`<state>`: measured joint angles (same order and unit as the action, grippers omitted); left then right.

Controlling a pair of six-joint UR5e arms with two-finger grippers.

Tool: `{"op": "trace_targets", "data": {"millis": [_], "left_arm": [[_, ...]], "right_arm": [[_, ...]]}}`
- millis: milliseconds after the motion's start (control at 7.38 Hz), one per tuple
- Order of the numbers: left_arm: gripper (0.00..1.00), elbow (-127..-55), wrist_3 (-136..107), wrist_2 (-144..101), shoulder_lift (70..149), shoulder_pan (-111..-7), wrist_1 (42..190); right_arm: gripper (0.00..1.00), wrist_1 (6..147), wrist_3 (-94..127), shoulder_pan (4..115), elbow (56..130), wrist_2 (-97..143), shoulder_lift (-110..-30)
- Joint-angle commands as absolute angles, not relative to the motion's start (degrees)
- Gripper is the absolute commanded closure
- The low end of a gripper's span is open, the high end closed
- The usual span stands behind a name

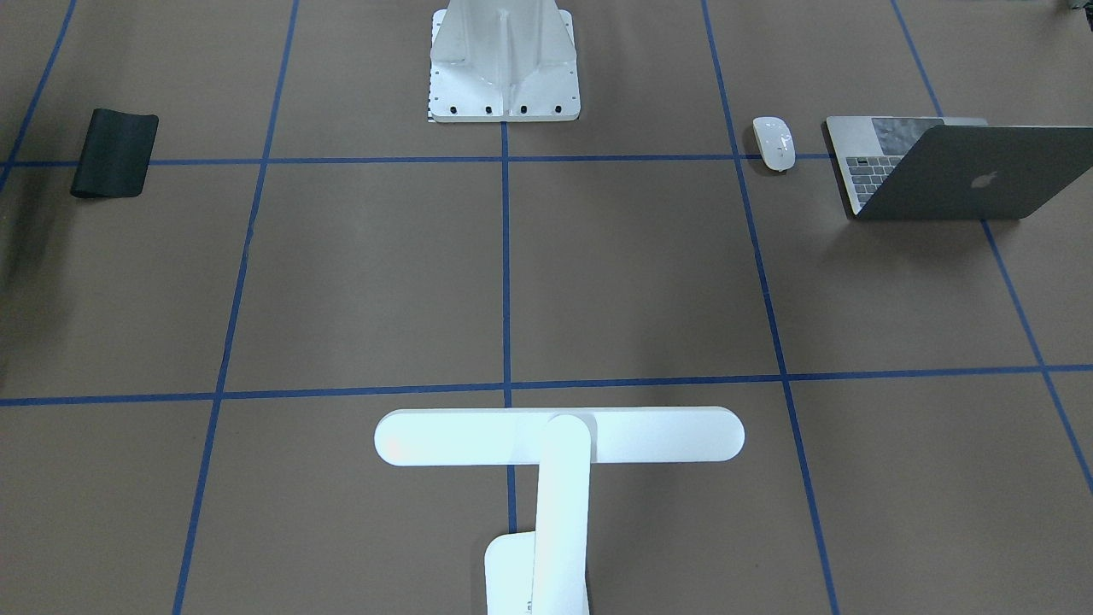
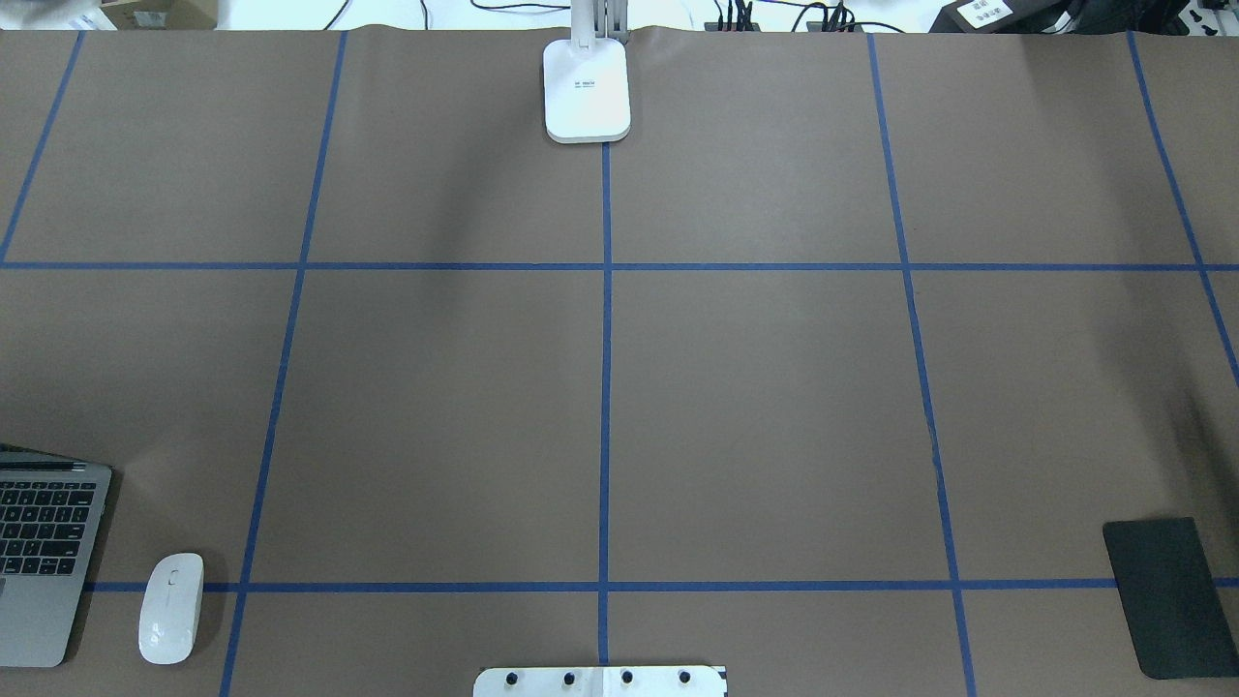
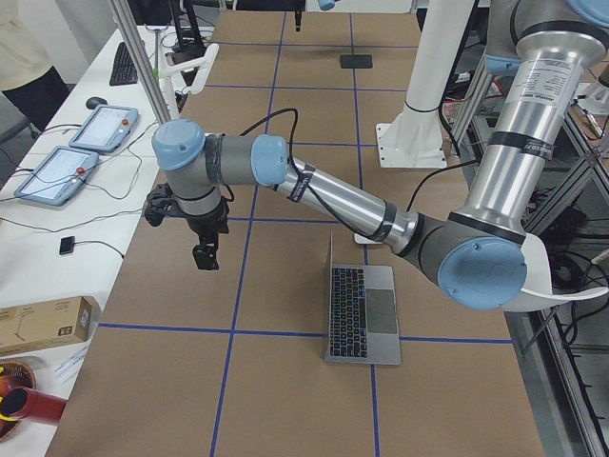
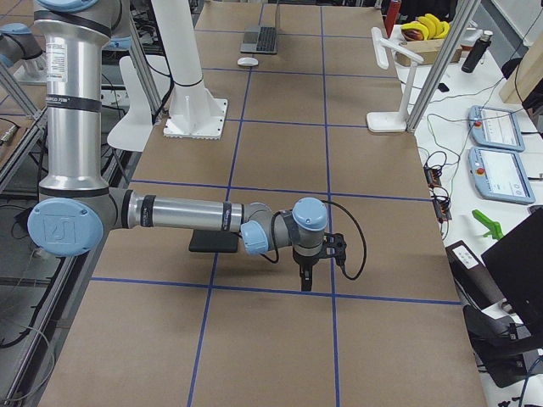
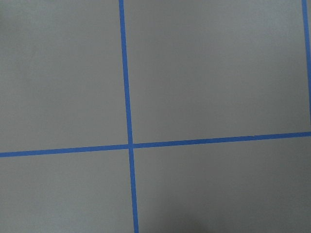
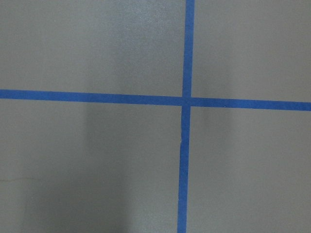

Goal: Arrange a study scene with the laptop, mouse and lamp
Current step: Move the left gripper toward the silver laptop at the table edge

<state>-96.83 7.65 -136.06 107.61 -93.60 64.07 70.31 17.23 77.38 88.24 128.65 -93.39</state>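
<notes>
One white T-shaped lamp point(image 1: 559, 436) stands at the far middle edge of the table point(image 2: 774, 407). One open space-grey laptop point(image 1: 956, 175) sits at the robot's near-left corner with one glossy white mouse point(image 1: 774, 143) just beside it, and a small gap lies between. The left gripper point(image 3: 204, 255) and right gripper point(image 4: 305, 278) hang above the table; how far open they are, I cannot tell.

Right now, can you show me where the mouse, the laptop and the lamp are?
mouse point(image 1: 774, 143), exterior front-facing view, middle of its glossy white top.
laptop point(image 1: 965, 184), exterior front-facing view, back of its open lid, beside the logo.
lamp point(image 1: 562, 495), exterior front-facing view, on its flat white arm below the light bar.
</notes>
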Motion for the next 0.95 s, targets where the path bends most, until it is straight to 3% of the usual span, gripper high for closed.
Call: {"op": "trace_targets", "data": {"millis": [0,813], "left_arm": [[0.00,-97.73,7.56,-136.14,107.14,-93.60,63.99],[0.00,-99.30,5.04,-135.79,106.96,-93.95,63.81]], "right_arm": [[0.00,66.83,17.31,76.91,88.33,127.54,-94.73],[0.00,66.79,17.58,76.29,87.98,127.44,-95.97]]}}
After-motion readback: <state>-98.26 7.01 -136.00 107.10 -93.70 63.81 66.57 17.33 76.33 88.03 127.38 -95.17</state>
